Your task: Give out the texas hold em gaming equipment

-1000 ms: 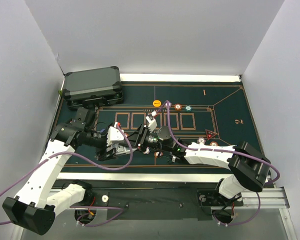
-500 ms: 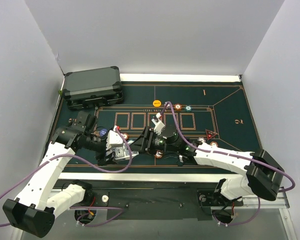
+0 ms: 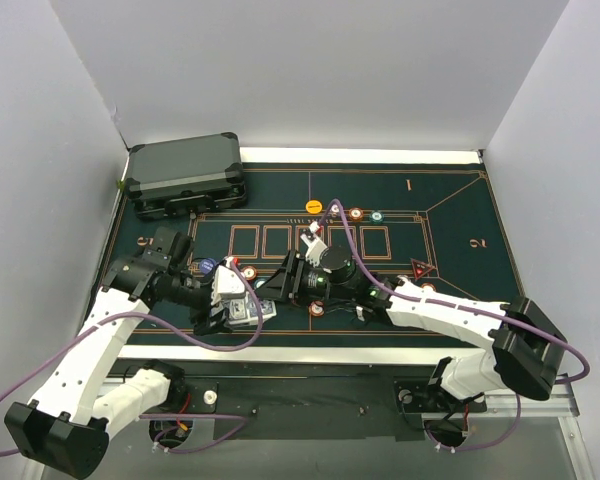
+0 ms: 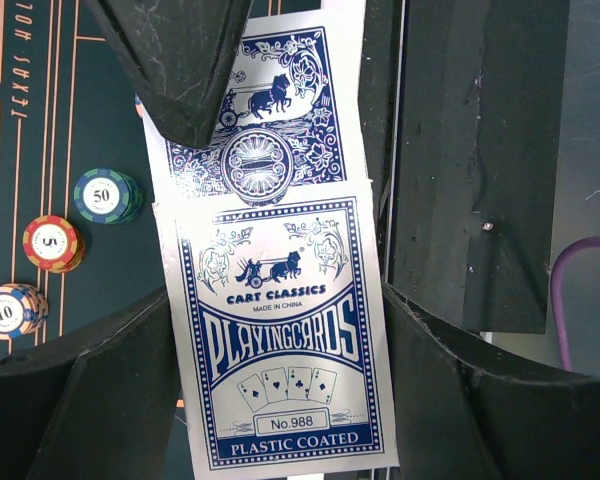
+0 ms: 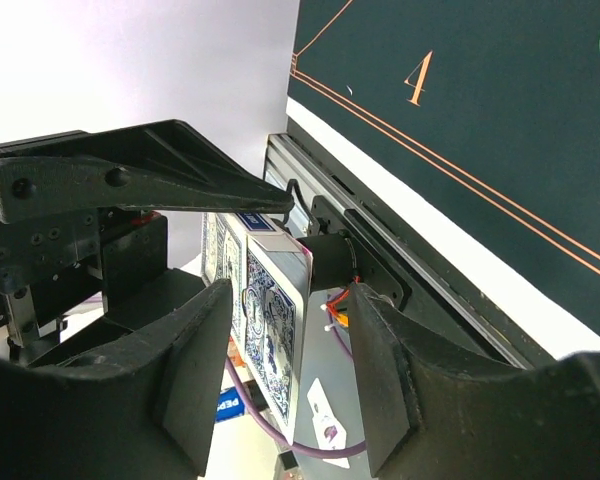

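Pinching a blue-and-white cardboard playing-card box (image 4: pixel 265 250) is the left gripper (image 4: pixel 278 330); right gripper (image 5: pixel 290 310) at 2 o'clock, jaws spread, probably empty.

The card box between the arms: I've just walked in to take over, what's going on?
The left gripper is clamped on the card box, over the near side of the felt. The right gripper stands open around the box's top end, apparently not gripping it. A few chips lie on the felt.
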Available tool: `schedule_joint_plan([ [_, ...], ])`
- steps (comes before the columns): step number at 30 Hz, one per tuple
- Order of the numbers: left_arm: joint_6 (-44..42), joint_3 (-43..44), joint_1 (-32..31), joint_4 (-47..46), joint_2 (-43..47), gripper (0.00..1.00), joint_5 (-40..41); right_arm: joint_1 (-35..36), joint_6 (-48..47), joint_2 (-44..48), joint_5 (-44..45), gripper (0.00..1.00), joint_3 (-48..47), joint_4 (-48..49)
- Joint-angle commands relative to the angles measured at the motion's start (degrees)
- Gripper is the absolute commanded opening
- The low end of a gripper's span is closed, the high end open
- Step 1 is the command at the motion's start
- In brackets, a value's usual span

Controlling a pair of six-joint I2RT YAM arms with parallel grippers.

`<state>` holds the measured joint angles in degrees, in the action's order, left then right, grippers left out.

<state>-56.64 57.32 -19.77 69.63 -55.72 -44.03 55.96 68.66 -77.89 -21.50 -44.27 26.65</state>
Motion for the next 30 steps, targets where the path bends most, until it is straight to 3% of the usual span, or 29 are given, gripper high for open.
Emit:
schedule_joint_plan([
  [1,0.56,-0.72,0.17,-1.33,1.58,0.38,-3.25,0.37,-1.16,0.8,-0.65,0.44,-1.96,0.07],
  [22,5.23,-1.16,0.79,-5.11,1.5,0.34,-5.36,-0.59,-1.87,9.59,1.19,0.27,4.72,-4.59],
  [29,5.58,-1.42,0.87,-5.47,1.06,0.33,-5.28,-1.91,-2.3,13.02,1.63,0.27,6.22,-6.44],
  [30,5.49,-1.51,0.87,-5.55,1.06,0.33,-5.1,-1.91,-3.0,13.11,1.89,0.34,5.95,-7.48],
])
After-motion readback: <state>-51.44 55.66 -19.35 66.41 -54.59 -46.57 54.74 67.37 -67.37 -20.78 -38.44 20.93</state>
